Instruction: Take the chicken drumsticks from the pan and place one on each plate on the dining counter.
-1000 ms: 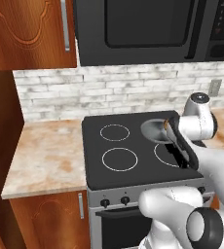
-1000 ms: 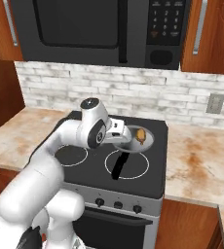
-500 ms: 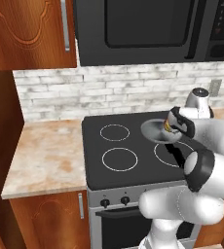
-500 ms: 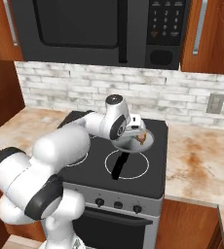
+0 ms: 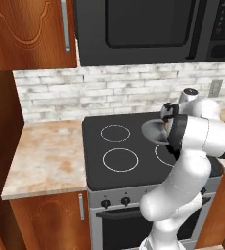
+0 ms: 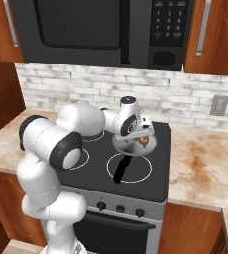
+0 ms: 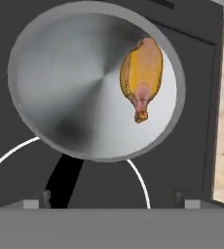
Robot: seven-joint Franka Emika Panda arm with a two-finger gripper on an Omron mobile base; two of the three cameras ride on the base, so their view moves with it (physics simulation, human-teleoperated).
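One golden-brown chicken drumstick (image 7: 142, 75) hugs the round grey metal pan's (image 7: 75, 92) right wall; your hand (image 6: 136, 130) hovers open, so a descent risks clipping the rim.

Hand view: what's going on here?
The arm has its gripper above the pan on the stove, camera looking straight down into it. One chicken drumstick lies near the pan's rim; nothing is gripped yet. The fingertips show wide apart, so it is open. The pan handle points toward the stove front.
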